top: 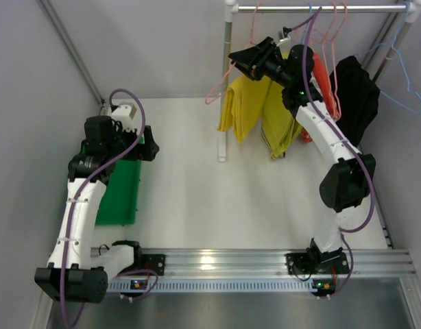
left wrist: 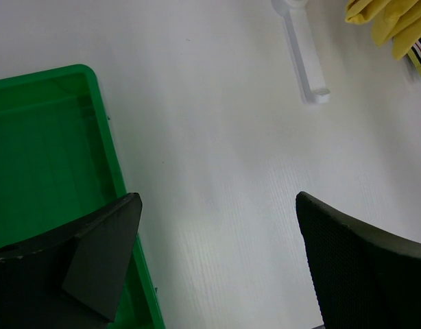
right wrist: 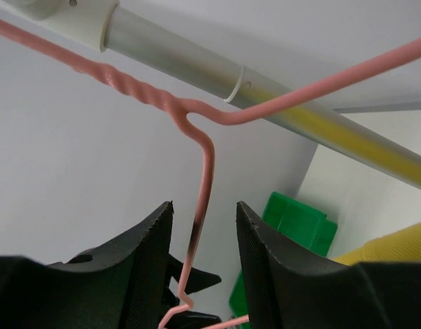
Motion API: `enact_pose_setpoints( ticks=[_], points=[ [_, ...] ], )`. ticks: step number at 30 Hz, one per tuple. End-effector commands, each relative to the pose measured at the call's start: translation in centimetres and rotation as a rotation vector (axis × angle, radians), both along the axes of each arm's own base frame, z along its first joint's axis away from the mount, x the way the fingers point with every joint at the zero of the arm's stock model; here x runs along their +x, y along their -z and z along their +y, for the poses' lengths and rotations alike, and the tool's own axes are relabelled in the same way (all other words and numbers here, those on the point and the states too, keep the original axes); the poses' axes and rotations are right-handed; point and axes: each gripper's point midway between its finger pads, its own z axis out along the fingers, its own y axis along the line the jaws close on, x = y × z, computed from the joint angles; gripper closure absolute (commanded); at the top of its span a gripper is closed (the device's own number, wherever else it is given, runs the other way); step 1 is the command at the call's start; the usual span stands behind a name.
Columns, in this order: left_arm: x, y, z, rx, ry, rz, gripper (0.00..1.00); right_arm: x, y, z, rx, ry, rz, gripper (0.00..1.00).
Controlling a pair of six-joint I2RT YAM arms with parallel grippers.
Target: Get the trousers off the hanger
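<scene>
Left of the top view, about halfway up and well back from the arm bases, the left tool point(top: 147, 147) hangs above the back right edge of the green bin point(top: 118, 195). Its fingers are spread wide with nothing between them, and its own camera shows only bare counter point(left wrist: 217, 123) in the gap. It takes no part for now.

Farther back, upper middle of the frame, the trousers point(top: 246, 103) hang from the rack, above the counter. A bright golden pair is on the left and a duller olive-yellow pair point(top: 278, 127) touches it on the right. Neither is off its hanger.

Above them the right tool point(top: 239, 60) reaches up near the rail point(top: 320, 8). In its wrist view a thin run of the pink hanger point(right wrist: 206, 178), just past the twisted neck, passes down between the two fingers point(right wrist: 145, 253). A sliver of space shows on each side, so the jaws stand apart around the wire without gripping it.

I judge the step in hand to be taking hold of the hanger. The next move calls for pinching the wire squarely, since thin round wire could slip or twist, then lifting the hook off the rail.

I cannot tell which pair this hanger carries, because cloth and arm cover its lower bar. The hook itself is cut off at the upper left of the wrist frame. At far right, the red-orange garment point(top: 322, 75) sits partly behind the arm, beside a black garment point(top: 354, 89).
</scene>
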Motion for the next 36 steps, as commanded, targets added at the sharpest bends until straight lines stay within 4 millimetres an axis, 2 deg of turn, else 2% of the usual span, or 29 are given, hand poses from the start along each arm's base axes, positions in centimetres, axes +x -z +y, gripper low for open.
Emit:
enact_pose_setpoints(
  ticks=[1,8,11,15,17,19,20,24,27,29,32,36],
  points=[
    [0.6,-0.4,-0.1,-0.006,0.005,-0.034,0.01,0.2,-4.0,1.0,0.115,0.013,-0.088,0.58],
    [0.4,0.0,0.0,0.000,0.003,-0.031,0.01,0.7,-4.3,2.7,0.132,0.029,-0.076,0.59],
    [0.3,0.0,0.1,0.004,0.002,-0.034,0.01,0.6,-4.1,3.4,0.133,0.023,-0.068,0.64],
    [0.2,0.0,0.3,0.015,0.002,-0.038,0.01,0.4,-3.4,3.5,0.128,0.018,-0.042,0.74],
    [0.2,-0.1,0.3,0.017,0.002,-0.045,0.01,-0.1,-3.1,3.2,0.120,0.018,-0.028,0.74],
    [0.1,0.1,0.2,0.014,0.008,-0.045,0.01,-0.8,-3.4,2.7,0.116,0.019,-0.029,0.69],
    [0.1,0.2,0.1,0.013,0.010,-0.042,0.01,-0.9,-2.6,2.6,0.106,0.017,-0.013,0.66],
    [0.1,0.2,0.1,0.009,0.015,-0.046,0.01,-1.5,-2.5,1.4,0.090,0.031,-0.011,0.51],
    [0.0,0.2,-0.1,0.005,0.019,-0.047,0.01,-1.9,-2.6,0.7,0.085,0.037,-0.008,0.50],
    [0.0,0.3,-0.1,0.004,0.020,-0.046,0.01,-2.0,-2.4,0.5,0.082,0.036,-0.003,0.53],
    [0.0,0.3,-0.1,0.002,0.021,-0.048,0.01,-2.1,-2.4,0.2,0.078,0.032,-0.007,0.65],
    [0.0,0.3,-0.1,0.001,0.020,-0.048,0.01,-2.8,-3.6,0.4,0.088,-0.006,-0.042,0.90]
  ],
)
